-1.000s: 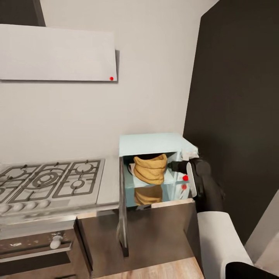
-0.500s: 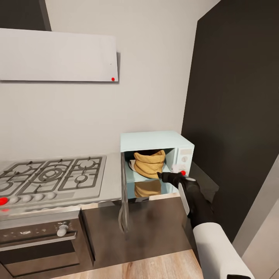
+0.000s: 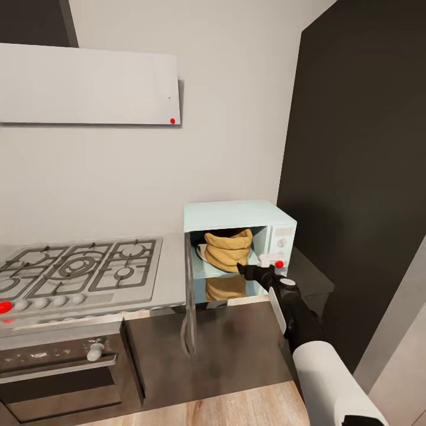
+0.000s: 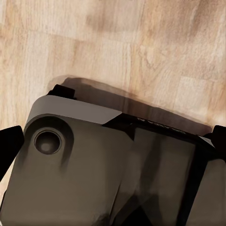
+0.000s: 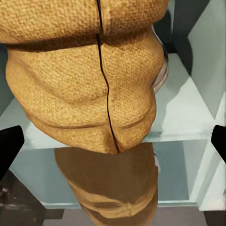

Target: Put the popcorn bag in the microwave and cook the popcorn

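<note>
one bag point(image 3: 228, 250) and one microwave point(image 3: 236, 214) show, with one hob point(image 3: 83, 269) of five burners, one white hood point(image 3: 89, 84) above it and one built-in oven point(image 3: 59, 370) below. the microwave stands at the right end of the desk point(image 3: 171, 266), against the back wall, its door point(image 3: 190, 293) swung open on the left hinge and hanging past the front edge. the bag sits upright inside the cavity on a pale plate point(image 5: 162, 75), its image mirrored in the glossy floor of the cavity below it.

the right pincer point(image 3: 247, 270) hangs just outside the cavity's front right corner, near the bag's lower right side and not touching it. in the right wrist view the bag point(image 5: 89, 70) is close ahead and the two dark fingertips point(image 5: 9, 143) stand at opposite edges of the picture, so the pincer is wide and holds nothing. in the left wrist view the left pincer's tips point(image 4: 9, 146) are likewise spread wide over the robot's grey base point(image 4: 94, 169) and the wood floor point(image 4: 113, 42).

against half a second ago, the right pincer has come slightly left and a little down; the bag and door lie as they did.
</note>
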You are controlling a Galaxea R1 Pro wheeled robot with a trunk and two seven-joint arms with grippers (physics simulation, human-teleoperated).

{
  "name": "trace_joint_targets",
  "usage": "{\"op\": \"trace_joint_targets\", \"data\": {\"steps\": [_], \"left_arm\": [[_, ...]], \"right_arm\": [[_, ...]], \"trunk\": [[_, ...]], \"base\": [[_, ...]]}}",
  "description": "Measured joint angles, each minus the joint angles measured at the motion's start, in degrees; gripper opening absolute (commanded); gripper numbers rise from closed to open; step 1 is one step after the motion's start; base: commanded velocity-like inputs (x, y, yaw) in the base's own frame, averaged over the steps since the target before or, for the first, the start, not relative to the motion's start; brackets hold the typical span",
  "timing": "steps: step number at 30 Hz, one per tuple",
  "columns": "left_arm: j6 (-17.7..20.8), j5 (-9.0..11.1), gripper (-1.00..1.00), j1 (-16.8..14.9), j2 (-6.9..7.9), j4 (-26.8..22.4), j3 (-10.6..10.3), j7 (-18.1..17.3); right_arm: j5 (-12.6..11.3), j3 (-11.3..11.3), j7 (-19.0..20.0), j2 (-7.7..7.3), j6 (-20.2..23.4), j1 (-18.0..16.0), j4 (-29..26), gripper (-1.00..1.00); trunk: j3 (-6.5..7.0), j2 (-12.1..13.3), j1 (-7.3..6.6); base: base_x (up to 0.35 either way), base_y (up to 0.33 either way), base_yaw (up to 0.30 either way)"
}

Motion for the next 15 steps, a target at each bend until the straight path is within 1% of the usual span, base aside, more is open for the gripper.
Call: {"op": "trace_joint_targets", "data": {"steps": [2, 15], "left_arm": [[0.02, 0.01, 1.00, 0.00, 0.05, 0.00, 0.00, -0.05], [0.10, -0.09, 1.00, 0.00, 0.18, -0.01, -0.05, -0.35]], "right_arm": [[-0.02, 0.00, -0.01, -0.02, -0.07, 0.00, 0.03, 1.00], [-0.23, 0.08, 0.14, 0.39, -0.13, 0.00, 0.30, 1.00]], "trunk": [[0.00, 0.00, -0.01], [0.00, -0.01, -0.03]], "base": [[0.195, 0.000, 0.000], [0.281, 0.000, 0.000]]}}
